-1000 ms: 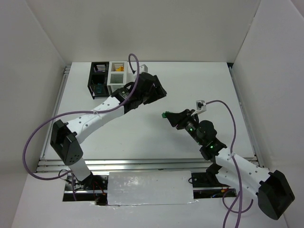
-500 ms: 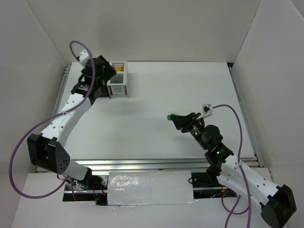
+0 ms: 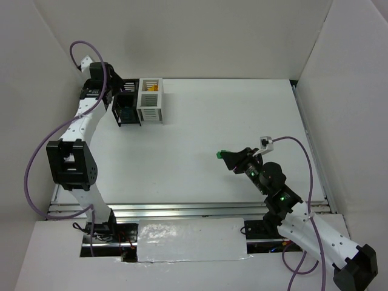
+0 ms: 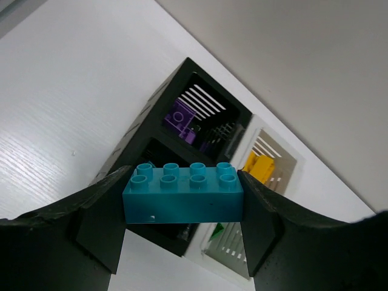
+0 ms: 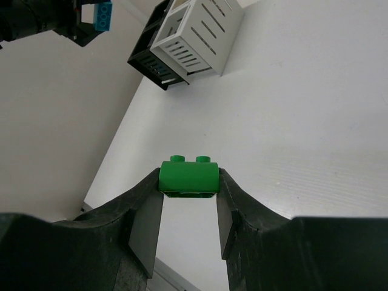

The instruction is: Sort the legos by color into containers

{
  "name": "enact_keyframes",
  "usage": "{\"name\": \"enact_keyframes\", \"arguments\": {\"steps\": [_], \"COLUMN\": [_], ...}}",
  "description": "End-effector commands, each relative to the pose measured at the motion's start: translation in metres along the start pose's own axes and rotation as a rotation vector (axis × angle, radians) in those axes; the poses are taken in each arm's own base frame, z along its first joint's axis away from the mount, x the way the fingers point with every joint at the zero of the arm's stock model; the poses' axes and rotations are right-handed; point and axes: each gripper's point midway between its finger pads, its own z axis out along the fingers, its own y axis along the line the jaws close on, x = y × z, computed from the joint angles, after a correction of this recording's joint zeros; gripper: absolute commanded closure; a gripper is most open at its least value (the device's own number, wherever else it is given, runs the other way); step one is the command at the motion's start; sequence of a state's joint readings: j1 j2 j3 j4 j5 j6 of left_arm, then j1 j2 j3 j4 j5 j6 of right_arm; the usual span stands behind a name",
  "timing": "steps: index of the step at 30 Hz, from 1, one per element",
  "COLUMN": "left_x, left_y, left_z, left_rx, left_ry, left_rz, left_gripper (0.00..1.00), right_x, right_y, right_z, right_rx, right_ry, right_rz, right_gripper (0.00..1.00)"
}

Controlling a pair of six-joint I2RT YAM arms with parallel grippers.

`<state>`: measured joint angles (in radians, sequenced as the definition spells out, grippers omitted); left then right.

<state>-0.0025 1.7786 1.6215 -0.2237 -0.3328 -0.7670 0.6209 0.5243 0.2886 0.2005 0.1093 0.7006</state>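
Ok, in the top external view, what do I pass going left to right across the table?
Black bin → white bin → green lego, pinched in the right gripper. The left gripper overlaps the black bin, so I leave it out.

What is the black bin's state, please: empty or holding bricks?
Not empty: the black bin holds a purple brick, visible through its open top in the left wrist view.

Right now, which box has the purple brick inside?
The black box: the purple brick lies inside it. The white box beside it holds a yellow brick.
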Motion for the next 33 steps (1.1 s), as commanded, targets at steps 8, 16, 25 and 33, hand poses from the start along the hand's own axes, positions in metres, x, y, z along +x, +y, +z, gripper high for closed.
{"name": "enact_keyframes", "arguments": {"steps": [8,16,25,33], "left_x": [0.009,0.037,0.043,0.04], "left_y": [-0.002,0.007,0.012,0.013], "left_z": [0.021,0.029,0.032,0.03], "left_rx": [0.07,0.078,0.073,0.067], "left_ry": [0.05,0.107,0.118,0.106], "left_rz": [-0.038,-0.045,-0.045,-0.053], "left_gripper": [0.8,0.67,0.44,0.16], "right_x": [-0.002,0.004,0.007,0.008], "right_y": [-0.003,-0.005,-0.007,-0.01], "right_z": [-0.001,0.001,0.003,0.004], "right_rx": [0.012,0.017,0.021,0.035], "right_ry": [-0.009,0.009,0.02,0.024], "right_rz": [-0.004,0.002,0.005,0.004], "right_gripper": [1.0,1.0,1.0,1.0]}}
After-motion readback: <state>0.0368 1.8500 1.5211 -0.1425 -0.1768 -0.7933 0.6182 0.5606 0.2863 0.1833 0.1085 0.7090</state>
